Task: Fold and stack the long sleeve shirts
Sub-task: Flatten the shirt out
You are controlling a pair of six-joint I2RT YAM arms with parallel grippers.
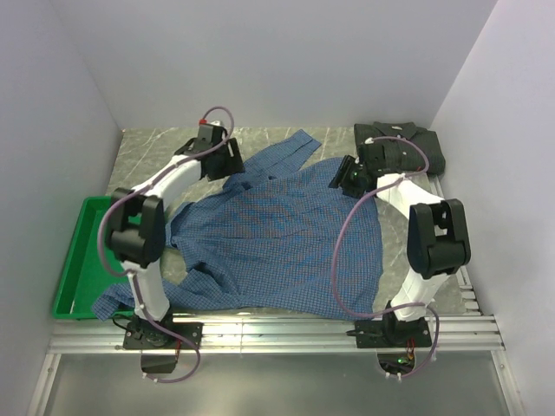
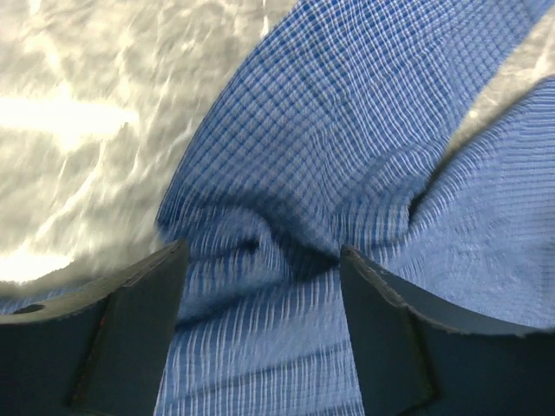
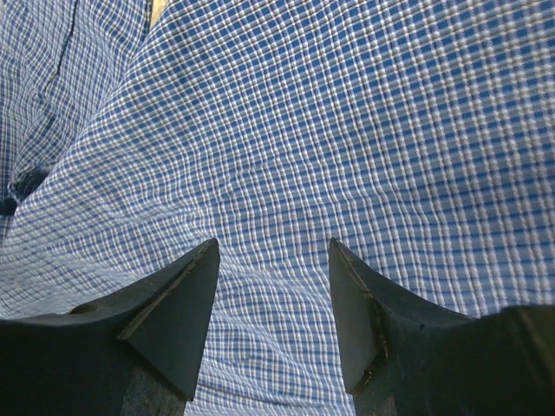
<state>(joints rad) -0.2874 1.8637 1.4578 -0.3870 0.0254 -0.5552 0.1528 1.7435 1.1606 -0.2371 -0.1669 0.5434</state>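
Left wrist view: the left gripper (image 2: 262,251) has its two dark fingers (image 2: 130,338) spread well apart. A raised, twisted fold of the blue shirt (image 2: 347,130) lies in the gap between them, and neither finger is squeezing it. Whether the tips touch the cloth below, I cannot tell.

In the right wrist view the right gripper (image 3: 273,244) is spread too, though a little less wide. Its fingers (image 3: 173,321) are set down over a smooth stretch of checked cloth and pinch nothing.

From the top view, the left gripper (image 1: 227,165) sits at about 11 o'clock on the shirt and the right gripper (image 1: 347,178) at about 2 o'clock.

The table (image 1: 147,156) is grey and marbled like stone, and it glares white under the light in the left wrist view. Plain white walls (image 1: 277,61) close it in on three sides. A metal rail (image 1: 277,334) carrying both arm bases runs along the 6 o'clock edge. A green tray (image 1: 74,260) lies at 8 o'clock.

The blue shirt (image 1: 277,234) is spread open and rumpled across the middle of the table, with fine white-and-blue checks. One sleeve (image 1: 299,146) reaches toward 12 o'clock, and a corner at 7 o'clock lies over the tray. The dark shirt (image 1: 408,143) lies folded at 1 o'clock, just behind the right gripper.
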